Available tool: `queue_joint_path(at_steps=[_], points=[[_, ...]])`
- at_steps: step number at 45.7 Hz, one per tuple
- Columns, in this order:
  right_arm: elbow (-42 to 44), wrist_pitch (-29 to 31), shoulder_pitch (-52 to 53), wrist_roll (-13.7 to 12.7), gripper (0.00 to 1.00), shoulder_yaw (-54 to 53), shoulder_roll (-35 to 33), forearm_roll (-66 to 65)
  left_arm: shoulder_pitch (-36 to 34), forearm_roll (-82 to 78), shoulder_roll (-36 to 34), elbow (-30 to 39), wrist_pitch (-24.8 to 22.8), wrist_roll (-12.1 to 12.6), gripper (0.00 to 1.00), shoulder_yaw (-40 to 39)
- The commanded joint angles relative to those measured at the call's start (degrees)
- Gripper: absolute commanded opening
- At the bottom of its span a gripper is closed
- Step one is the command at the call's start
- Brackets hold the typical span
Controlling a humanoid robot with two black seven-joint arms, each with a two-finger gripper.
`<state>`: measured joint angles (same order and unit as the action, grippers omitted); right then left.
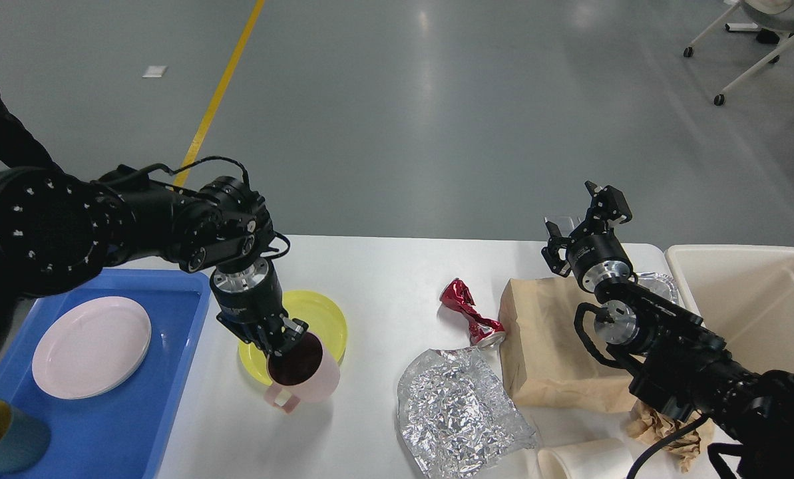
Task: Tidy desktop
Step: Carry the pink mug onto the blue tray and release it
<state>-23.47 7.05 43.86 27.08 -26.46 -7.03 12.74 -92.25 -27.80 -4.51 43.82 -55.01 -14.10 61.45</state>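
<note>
The desktop (383, 286) is seen as a white top spread across the lower half of the view, with grey floor beyond its far edge; a blue tray (170, 399) is parked on its left end and a cream bin (756, 299) sits at its right end. A pink plate (92, 347) is laid in the tray, and a blue cup (4, 436) with a yellow inside is cut off at the bottom left corner. The left gripper (283, 338) is pointed down and is clamped on the rim of a pink mug (303, 376), one finger inside, one outside; the mug is tilted, partly over a yellow plate (317, 316). Mid-table, a crushed red can (470, 313) is lying just beside a brown bag (550, 346), with crumpled foil (456, 412) in front of both; a white paper cup (583, 459) is tipped over near the front edge, next to some scrunched brown paper (669, 432). The right gripper (580, 216) is held up over the far edge by the bag, fingers spread apart, nothing between them.
</note>
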Motion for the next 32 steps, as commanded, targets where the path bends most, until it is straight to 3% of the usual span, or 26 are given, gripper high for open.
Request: queue_joint_path(at_steps=[1,18,32], points=[[0.00,0.07,0.00,-0.01,1.00,0.00,0.00,0.00,-3.81,0.38,-4.53,0.13,0.01,0.04,0.00,-0.01],[0.00,-0.02,0.00,-0.01,1.00,0.00,0.00,0.00,-0.82,0.47,-20.09,0.48,0.01,0.31,0.00,6.40],[0.00,-0.02,0.00,-0.01,1.00,0.00,0.00,0.00,3.30,0.47,-28.01,1.44,0.01,0.22,0.00,10.80]])
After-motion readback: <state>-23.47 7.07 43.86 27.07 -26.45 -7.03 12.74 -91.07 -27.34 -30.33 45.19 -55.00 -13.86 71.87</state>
